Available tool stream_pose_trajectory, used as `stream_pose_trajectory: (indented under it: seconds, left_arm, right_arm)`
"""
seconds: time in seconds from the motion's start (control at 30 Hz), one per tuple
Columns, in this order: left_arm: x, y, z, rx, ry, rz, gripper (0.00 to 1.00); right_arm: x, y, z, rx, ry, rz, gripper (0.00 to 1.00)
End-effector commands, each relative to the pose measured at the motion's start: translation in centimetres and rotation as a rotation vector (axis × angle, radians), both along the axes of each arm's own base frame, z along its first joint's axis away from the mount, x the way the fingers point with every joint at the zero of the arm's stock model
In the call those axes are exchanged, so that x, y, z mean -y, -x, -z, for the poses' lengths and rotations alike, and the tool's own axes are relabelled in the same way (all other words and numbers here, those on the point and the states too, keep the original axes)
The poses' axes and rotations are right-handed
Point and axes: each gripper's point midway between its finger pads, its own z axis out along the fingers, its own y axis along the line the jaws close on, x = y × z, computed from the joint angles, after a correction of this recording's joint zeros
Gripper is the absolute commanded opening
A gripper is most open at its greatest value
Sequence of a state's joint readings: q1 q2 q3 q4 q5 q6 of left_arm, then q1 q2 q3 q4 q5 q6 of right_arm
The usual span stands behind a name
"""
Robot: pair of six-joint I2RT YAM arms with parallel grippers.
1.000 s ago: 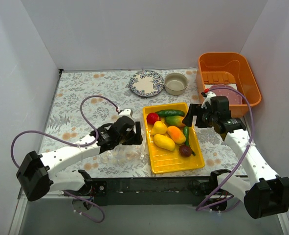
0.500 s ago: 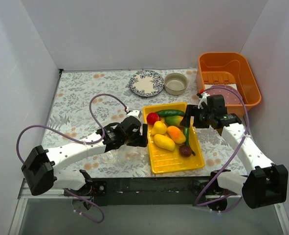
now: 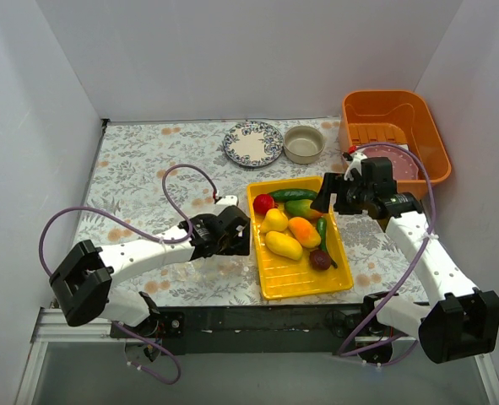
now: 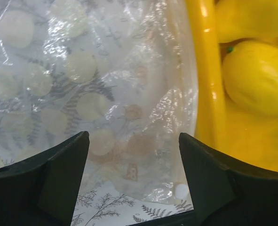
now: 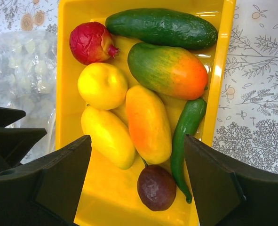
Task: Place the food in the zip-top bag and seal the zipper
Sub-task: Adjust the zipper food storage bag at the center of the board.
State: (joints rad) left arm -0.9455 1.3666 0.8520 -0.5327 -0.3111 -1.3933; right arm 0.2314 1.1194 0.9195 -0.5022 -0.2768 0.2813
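The food lies in a yellow tray [image 3: 304, 288]: a red fruit [image 5: 91, 42], a cucumber [image 5: 161, 28], a green-orange mango [image 5: 169, 70], two yellow fruits [image 5: 102, 85], an orange-yellow fruit [image 5: 148, 123], a green chili [image 5: 186, 129] and a dark purple fruit [image 5: 156, 187]. The clear zip-top bag [image 4: 106, 94] lies flat on the table, touching the tray's left side; it also shows in the right wrist view [image 5: 21, 70]. I cannot pick out its zipper. My left gripper [image 3: 236, 232] is open and low over the bag's near corner [image 4: 134, 141]. My right gripper [image 3: 327, 196] is open and empty above the tray [image 5: 138, 141].
A patterned plate [image 3: 253, 143] and a beige bowl [image 3: 304, 143] stand behind the tray. An orange bin [image 3: 397, 126] holding a pink plate [image 3: 393, 160] stands at the back right. White walls close in the table.
My left gripper has moved down over the bag beside the tray. My right gripper has barely moved, over the tray's far end.
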Motion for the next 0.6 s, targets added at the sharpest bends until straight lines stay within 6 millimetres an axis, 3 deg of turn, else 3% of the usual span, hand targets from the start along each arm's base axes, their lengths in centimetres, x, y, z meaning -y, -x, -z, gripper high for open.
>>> stream_pose_trajectory:
  seconds: [0.0,0.37,0.57]
  left_arm:
    - [-3.8,0.0,1.7,-0.002,-0.106,-0.143,0.78]
    - [-9.4,-2.0,1.1,0.015,-0.108,-0.303,0.84]
    - [-7.8,-3.9,-3.7,0.136,-0.038,-0.213,0.87]
  right_arm:
    - [0.0,1.0,-0.4,0.01,-0.01,-0.008,0.86]
    - [-0.2,1.5,0.4,-0.017,-0.015,-0.021,0.86]
    - [-0.3,1.5,0.6,-0.02,-0.026,-0.021,0.86]
